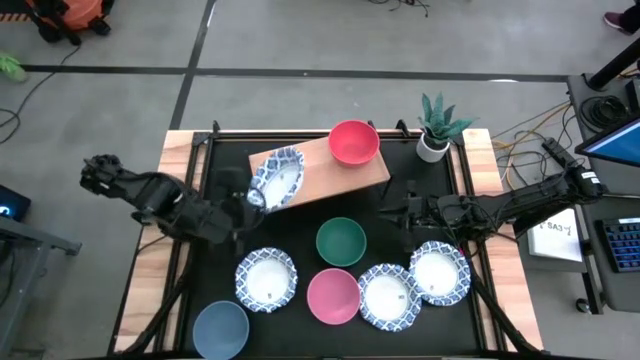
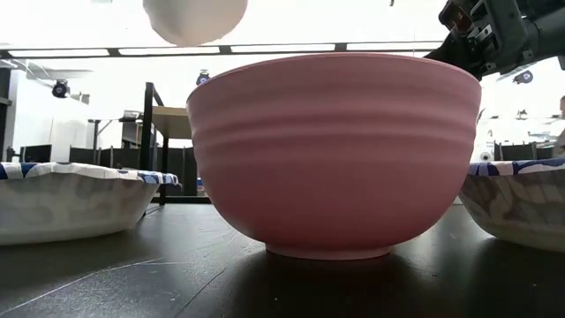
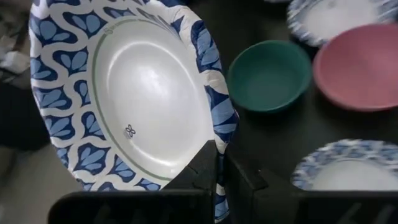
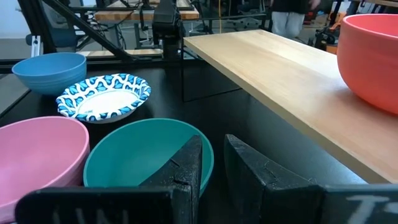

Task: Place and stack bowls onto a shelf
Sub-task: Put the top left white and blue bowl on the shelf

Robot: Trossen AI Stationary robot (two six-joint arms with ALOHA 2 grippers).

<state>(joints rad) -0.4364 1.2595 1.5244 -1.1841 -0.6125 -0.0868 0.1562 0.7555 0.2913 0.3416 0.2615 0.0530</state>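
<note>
My left gripper is shut on a white bowl with a blue patterned rim, which is tilted above the left end of the light wooden shelf. A red bowl stands on the shelf's right end. My right gripper hovers just right of the shelf, fingers slightly apart and empty, to the right of the green bowl. On the table stand the green bowl, the pink bowl, the blue-grey bowl and three patterned bowls. My left gripper pinches the patterned bowl by its rim, one finger on the white inner face and the other on the outer side. The fingers come from the table's left. The bowl is lifted clear and tilted, its white underside showing high in the low view.
A small white pot with a green plant stands at the table's far right corner, past the shelf. Pale wooden strips edge the black table. The bowls crowd the near half of the table; the pink bowl fills the low view.
</note>
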